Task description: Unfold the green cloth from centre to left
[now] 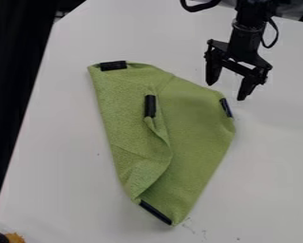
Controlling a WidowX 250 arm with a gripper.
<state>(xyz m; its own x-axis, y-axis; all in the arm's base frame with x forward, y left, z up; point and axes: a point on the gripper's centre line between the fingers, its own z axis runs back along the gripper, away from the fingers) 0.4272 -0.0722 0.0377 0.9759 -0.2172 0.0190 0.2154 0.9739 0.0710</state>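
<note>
Gripper (226,91): fingers apart, near cloth (201,128) | Cloth: part-folded on counter (268,166) | Post (17,85): obstructs view, left | Orange item (14,238): lower left

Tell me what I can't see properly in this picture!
Camera view:
- Green cloth: whatever lies under its folded flap is hidden.
- Black robot arm: top edge cuts off its upper part.
- Orange thing: bottom edge cuts it off; can't tell what it is.
- Marks below the cloth: too small to name.
</note>
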